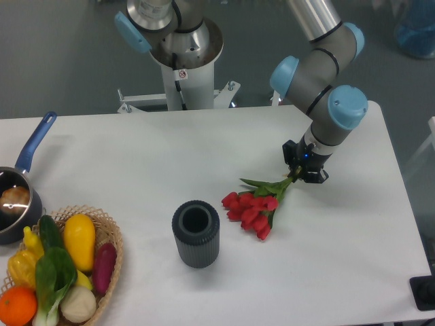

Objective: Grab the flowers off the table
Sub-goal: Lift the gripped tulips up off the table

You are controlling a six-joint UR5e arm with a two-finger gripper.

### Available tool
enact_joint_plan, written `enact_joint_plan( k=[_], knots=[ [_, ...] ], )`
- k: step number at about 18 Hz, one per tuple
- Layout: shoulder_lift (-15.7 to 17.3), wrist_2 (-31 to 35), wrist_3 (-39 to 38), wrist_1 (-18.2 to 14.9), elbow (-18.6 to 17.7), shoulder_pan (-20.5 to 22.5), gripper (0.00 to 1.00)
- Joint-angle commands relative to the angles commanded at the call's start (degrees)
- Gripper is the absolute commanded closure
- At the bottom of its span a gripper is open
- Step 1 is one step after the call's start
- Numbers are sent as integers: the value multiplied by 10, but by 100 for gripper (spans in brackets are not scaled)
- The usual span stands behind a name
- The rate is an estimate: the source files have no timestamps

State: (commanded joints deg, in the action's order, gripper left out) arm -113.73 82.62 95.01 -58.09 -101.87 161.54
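The flowers point(251, 209), red tulips with green leaves, sit right of the table's point(136, 156) middle with their heads pointing down-left. Their thin green stems run up-right into my gripper point(299, 174), which is shut on the stem ends. The blooms seem slightly raised, with a faint shadow beneath them; whether they still touch the white tabletop I cannot tell. The gripper's fingers are mostly hidden under the black wrist.
A dark grey ribbed cylinder vase point(196, 233) stands upright just left of the blooms. A wicker basket point(109, 238) of vegetables and fruit sits at the front left. A blue-handled saucepan point(17, 197) is at the left edge. The robot base point(182, 61) stands behind the table.
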Motion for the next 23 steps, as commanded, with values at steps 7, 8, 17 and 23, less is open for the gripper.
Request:
enact_joint_plan(
  k=[7, 8, 17, 23],
  knots=[
    [9, -5, 1, -3, 21, 6, 82],
    [17, -17, 1, -4, 26, 6, 82],
    [54, -157, 2, -39, 70, 38, 82],
    [82, -279, 4, -41, 68, 59, 82]
  ],
)
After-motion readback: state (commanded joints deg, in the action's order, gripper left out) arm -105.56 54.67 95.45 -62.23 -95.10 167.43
